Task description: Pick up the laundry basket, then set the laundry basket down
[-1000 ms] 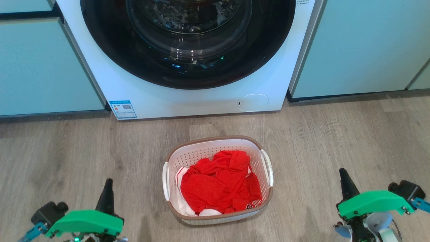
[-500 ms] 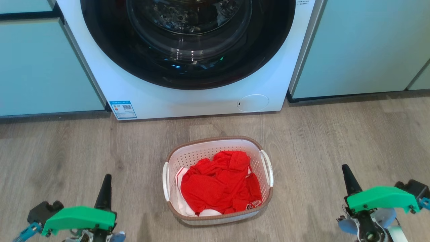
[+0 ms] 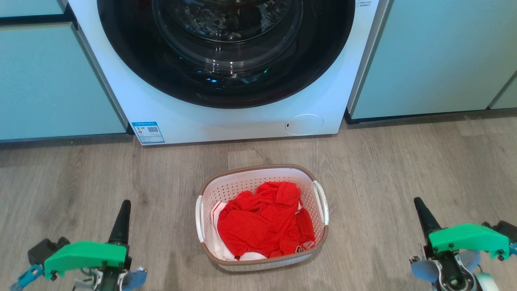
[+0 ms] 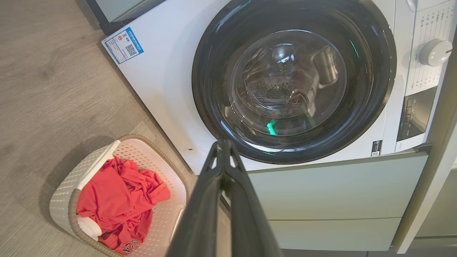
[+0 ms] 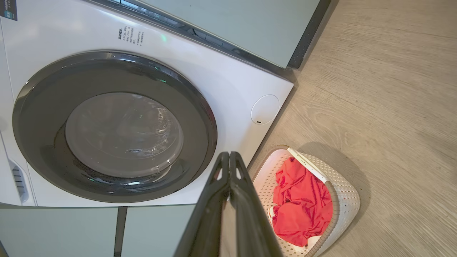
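- The fingers of the left gripper are pressed together tip to tip, and nothing is held between them.
- The fingers of the right gripper are likewise clenched on nothing.
- Both grippers are held high over the floor, one on each side of the laundry basket and well apart from it.
- The laundry basket is set upright on the floor, just in front of the washing machine and about midway between the grippers.
- It is loosely filled with a red garment; a little white cloth is seen beneath.
- The load is judged light, since soft cloth is carried in thin perforated plastic.
- Some flex is to be expected in the walls, while the brown rim is judged stiffer.
- Hold is best taken at the white left handle and right handle, one by each gripper, once the fingers are opened.
- The smooth plastic may be let slip by a light pinch, so a level, even lift is advised.
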